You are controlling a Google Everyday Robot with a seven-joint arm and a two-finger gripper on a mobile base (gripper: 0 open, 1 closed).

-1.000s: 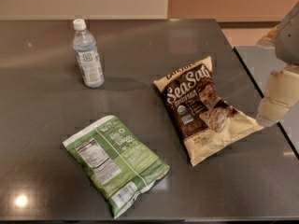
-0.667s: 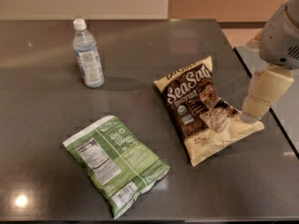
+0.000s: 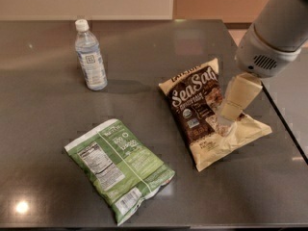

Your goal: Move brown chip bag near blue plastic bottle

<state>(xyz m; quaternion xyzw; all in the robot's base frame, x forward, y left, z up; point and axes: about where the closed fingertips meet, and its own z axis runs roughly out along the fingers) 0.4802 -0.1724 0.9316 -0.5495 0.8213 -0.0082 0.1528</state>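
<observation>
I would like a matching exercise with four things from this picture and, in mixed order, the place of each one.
1 brown chip bag
2 blue plastic bottle
3 green bag
4 gripper

A upright, far left
B lying flat, near left
C lying flat, right of middle
D over the brown chip bag's lower part

Pairs: 1-C, 2-A, 3-B, 4-D

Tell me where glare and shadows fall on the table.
Camera view: a bright glare spot on the table near its front left corner, left of the green bag; the blue plastic bottle throws a soft shadow rightward; the gripper is low over the lower right of the brown chip bag.
</observation>
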